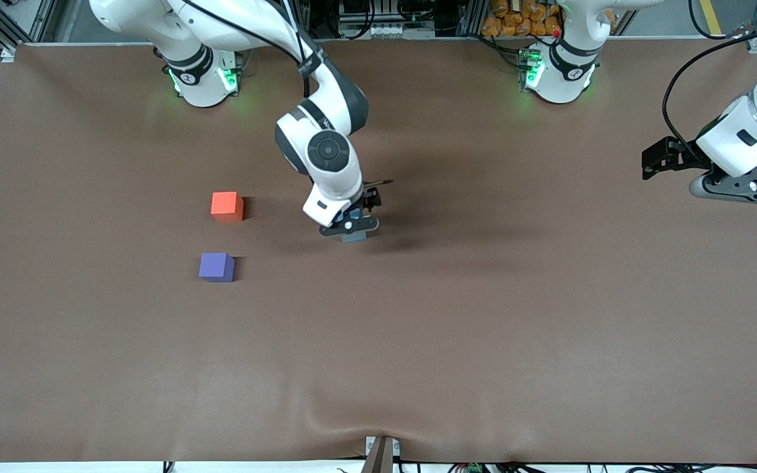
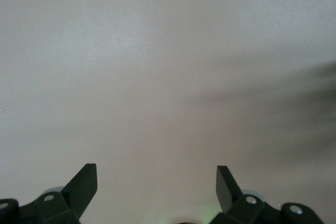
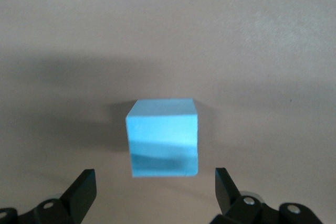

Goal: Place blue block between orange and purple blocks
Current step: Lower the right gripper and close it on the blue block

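Blue block (image 3: 163, 136) is sitting right under my right gripper (image 3: 156, 190), whose fingers (image 3: 83, 187) are hanging open above it; my left gripper (image 2: 156, 187) is waiting open.

The brown table (image 1: 483, 341) carries an orange block (image 1: 227, 205), a purple block (image 1: 215, 267) below it, and a blue block (image 3: 163, 137) near centre.

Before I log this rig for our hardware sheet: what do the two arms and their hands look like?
Both arms are glossy white with dark grey joint sections, and green lights glow at their bases. A black cable runs along each. The right arm has a round dark cap on its wrist. The right hand and left hand are black, each with two wedge-shaped fingers fixed by silver screws.
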You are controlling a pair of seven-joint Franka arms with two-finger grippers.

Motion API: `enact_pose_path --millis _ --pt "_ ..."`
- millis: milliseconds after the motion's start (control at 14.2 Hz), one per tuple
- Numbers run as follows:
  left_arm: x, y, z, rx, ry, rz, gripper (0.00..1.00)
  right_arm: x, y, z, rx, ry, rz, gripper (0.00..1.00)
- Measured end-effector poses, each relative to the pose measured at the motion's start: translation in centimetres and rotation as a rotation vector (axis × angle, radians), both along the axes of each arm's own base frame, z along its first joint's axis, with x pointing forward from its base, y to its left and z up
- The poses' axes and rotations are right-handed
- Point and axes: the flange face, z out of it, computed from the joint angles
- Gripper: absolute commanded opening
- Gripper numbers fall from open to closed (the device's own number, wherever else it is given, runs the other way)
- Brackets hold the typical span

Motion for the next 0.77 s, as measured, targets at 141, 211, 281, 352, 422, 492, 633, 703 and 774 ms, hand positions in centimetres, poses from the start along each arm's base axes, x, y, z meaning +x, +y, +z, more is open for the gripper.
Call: enact_pose_path --millis 141,211,281,352,422,492,633,703,774 --pt "0.0 0.0 0.0 0.0 0.0 0.0 1.0 0.3 -0.3 -0.7 0.0 -0.003 -0.007 1.0" --pt "0.0 0.0 0.0 0.0 0.0 0.0 1.0 0.4 -0.2 -1.1 0.001 -0.005 -0.008 1.0" --pt "0.0 0.0 0.0 0.0 0.0 0.0 1.0 0.4 -0.2 -1.5 0.003 -0.009 -0.008 1.0" --pt "0.0 0.0 0.0 0.0 0.001 0.0 1.0 0.4 -0.1 -1.9 0.004 -0.011 -0.008 1.0" --pt "0.0 0.0 -0.1 0.0 0.001 0.0 1.0 0.3 0.0 -2.4 0.002 -0.009 -0.007 1.0" --pt "0.0 0.0 -0.1 0.0 0.001 0.0 1.0 0.2 0.0 -2.7 0.001 -0.008 -0.005 1.0" --pt "0.0 0.0 -0.1 0.0 0.002 0.0 1.0 0.0 0.2 -3.1 -0.001 -0.005 -0.001 1.0" --pt "0.0 0.0 -0.1 0.0 0.002 0.0 1.0 0.0 0.3 -3.1 0.0 -0.006 0.0 1.0" --pt "0.1 0.0 -0.1 0.0 0.002 0.0 1.0 0.0 0.3 -3.2 0.001 -0.008 0.0 1.0"
